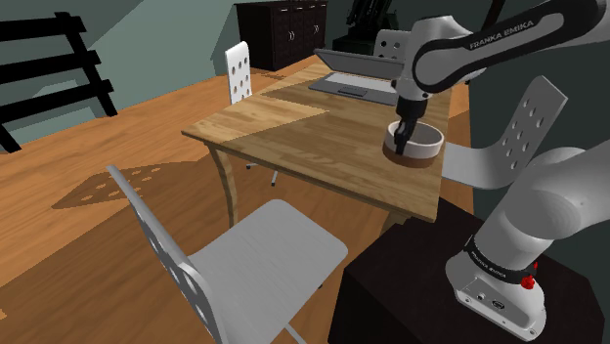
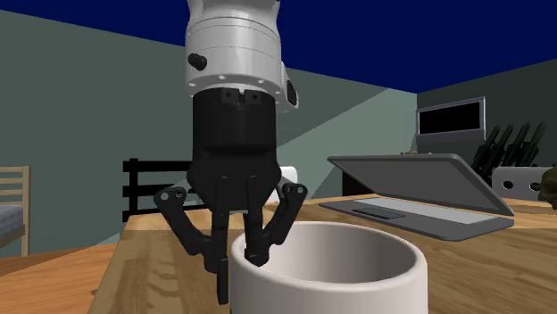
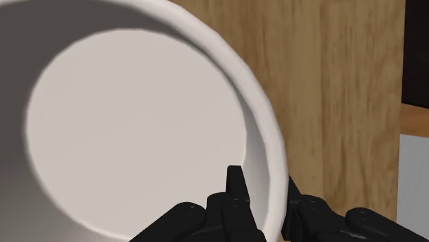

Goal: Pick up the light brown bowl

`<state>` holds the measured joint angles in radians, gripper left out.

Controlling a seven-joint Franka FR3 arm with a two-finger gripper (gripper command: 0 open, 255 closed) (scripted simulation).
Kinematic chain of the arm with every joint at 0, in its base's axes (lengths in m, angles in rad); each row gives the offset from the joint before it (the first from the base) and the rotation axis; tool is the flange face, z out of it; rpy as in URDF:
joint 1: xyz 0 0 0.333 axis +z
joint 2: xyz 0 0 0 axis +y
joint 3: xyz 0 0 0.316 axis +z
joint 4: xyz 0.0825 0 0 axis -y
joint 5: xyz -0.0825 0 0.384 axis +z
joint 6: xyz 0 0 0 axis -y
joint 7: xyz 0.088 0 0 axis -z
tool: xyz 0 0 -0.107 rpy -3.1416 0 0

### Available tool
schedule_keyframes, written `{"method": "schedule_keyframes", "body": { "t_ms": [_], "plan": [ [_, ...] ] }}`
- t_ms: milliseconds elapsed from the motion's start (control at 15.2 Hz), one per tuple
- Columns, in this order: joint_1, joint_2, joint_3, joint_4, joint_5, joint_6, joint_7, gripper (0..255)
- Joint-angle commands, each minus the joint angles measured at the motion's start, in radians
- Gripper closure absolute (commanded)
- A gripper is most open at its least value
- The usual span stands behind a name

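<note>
Bowl (image 1: pixel 426 149) (image 2: pixel 357 278) (image 3: pixel 137 117): white walls, brown band round the foot, upright on the desk (image 1: pixel 293 137) (image 2: pixel 152 268) (image 3: pixel 330 82), just near the laptop (image 1: pixel 357 73) (image 2: pixel 419 192).
Inside the bowl: smooth pale floor, and one black finger dipping in along the wall.
Gripper (image 1: pixel 403 132) (image 2: pixel 239 266) (image 3: pixel 265 199): astride the rim, one finger in, one out, open, with the wall between them.
Laptop: lid up, beyond the bowl on the same desk.
</note>
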<state>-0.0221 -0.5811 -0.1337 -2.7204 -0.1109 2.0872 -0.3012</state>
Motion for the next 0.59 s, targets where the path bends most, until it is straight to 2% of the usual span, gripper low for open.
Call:
{"method": "schedule_keyframes", "body": {
  "t_ms": [0,396,528],
  "plan": [
    [0.001,-0.018,0.003,0.016,0.002,-0.034,0.0,255],
    [0.002,-0.052,0.01,0.077,0.008,-0.128,-0.002,255],
    [0.002,-0.052,0.01,0.078,0.008,-0.13,-0.002,255]
  ]
}}
